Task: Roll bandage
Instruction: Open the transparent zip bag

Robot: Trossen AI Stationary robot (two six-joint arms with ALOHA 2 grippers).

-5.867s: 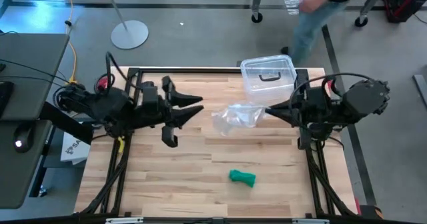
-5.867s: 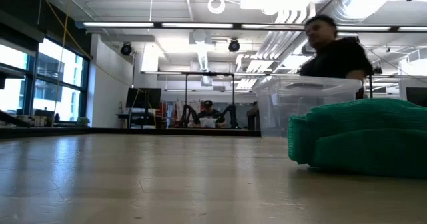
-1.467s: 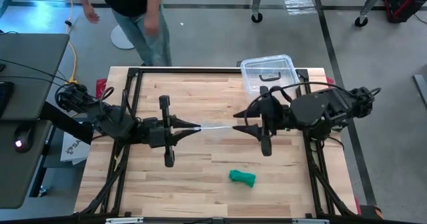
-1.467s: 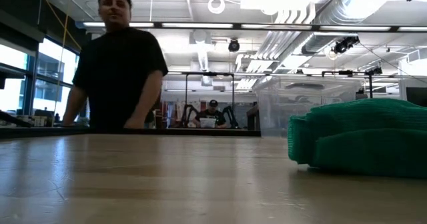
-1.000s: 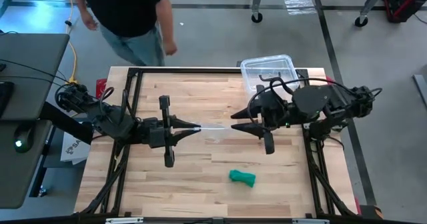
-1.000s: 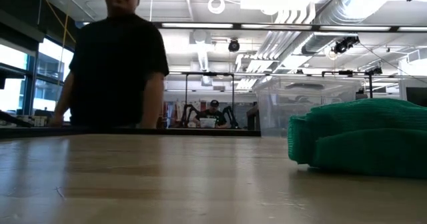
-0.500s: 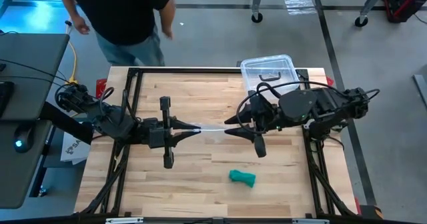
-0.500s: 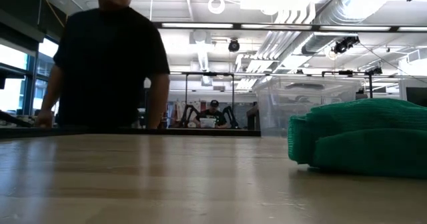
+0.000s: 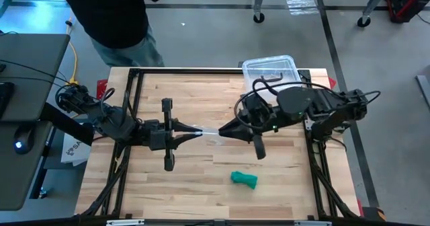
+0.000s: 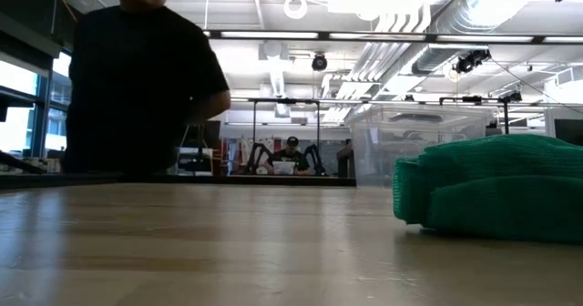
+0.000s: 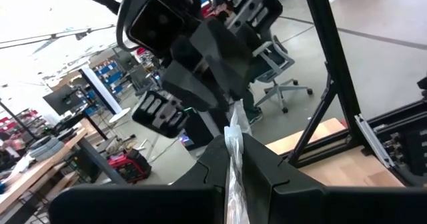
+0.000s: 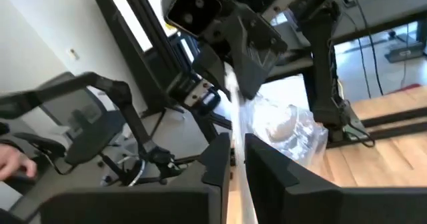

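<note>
The green bandage lies crumpled on the wooden table near its front edge, and it looms large in the low view. No gripper touches it. Above the table's middle, my left gripper and my right gripper meet tip to tip, both pointing about level. Each is shut on a crinkly clear plastic bag held between them. In the right wrist view the bag's bulk bulges to one side of the fingers. My left gripper pinches a gathered, twisted part of the bag between its two fingers. It comes level from the table's left. The bag is clear of the table. My right gripper pinches a bunched strip of the bag between its two fingers, coming from the table's right and slanting slightly down. The bag's loose bulk hangs beside the fingers, off the table.
A clear plastic box with a black handle stands at the table's far edge, behind my right arm. A person in a dark shirt stands beyond the far left corner. Bare wood lies around the bandage.
My right gripper has moved toward the table's left, up to my left gripper, has rolled a little, and has shut on the bag. The bag's stretch between the two grippers has shortened. The person behind the table has walked toward the left.
</note>
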